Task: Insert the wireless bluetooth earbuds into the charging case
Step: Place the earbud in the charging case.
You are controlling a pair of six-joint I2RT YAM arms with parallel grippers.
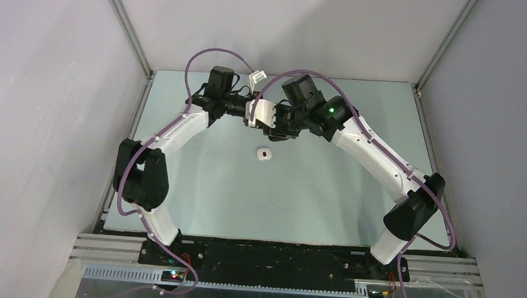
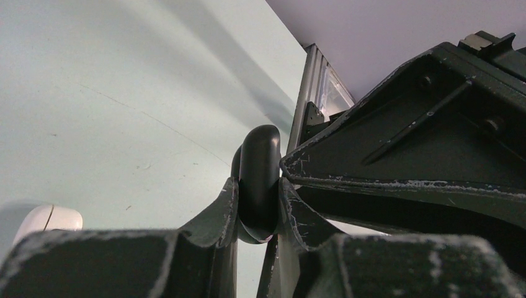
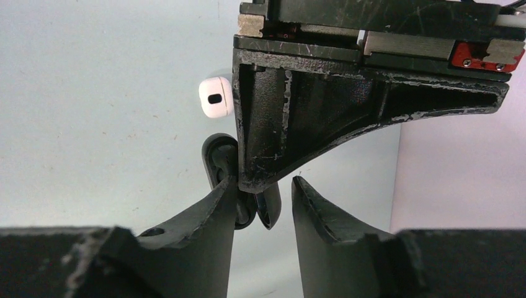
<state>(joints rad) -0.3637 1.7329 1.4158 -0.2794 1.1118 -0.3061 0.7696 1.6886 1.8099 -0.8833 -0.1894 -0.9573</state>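
I am working the insertion step in mid-air, with both arms meeting at the upper centre of the top view, above the table (image 1: 327,194). The left gripper (image 2: 257,189) is clamping the black charging case (image 2: 259,164) edge-on at centre frame of the left wrist view, its jaws pressed hard against the case's two faces. The right gripper (image 3: 262,183) is standing with its jaws parted at the bottom of its own view. A gap is showing on the right side and I am seeing nothing pinched between them, while its left finger is sitting just beside the case's lower edge. In that view the case is looking cracked open. A small dark lump at its mouth is reading to me as a black earbud (image 3: 245,216), though it is too dark to tell whether it is seated. The white charging case (image 1: 264,153) is lying alone on the table at centre frame, below the grippers. No white earbuds are showing anywhere. I am judging this as the seating of a black bud. The next move is calling for backing the right gripper straight off without nudging the case, then checking the bud's fit.
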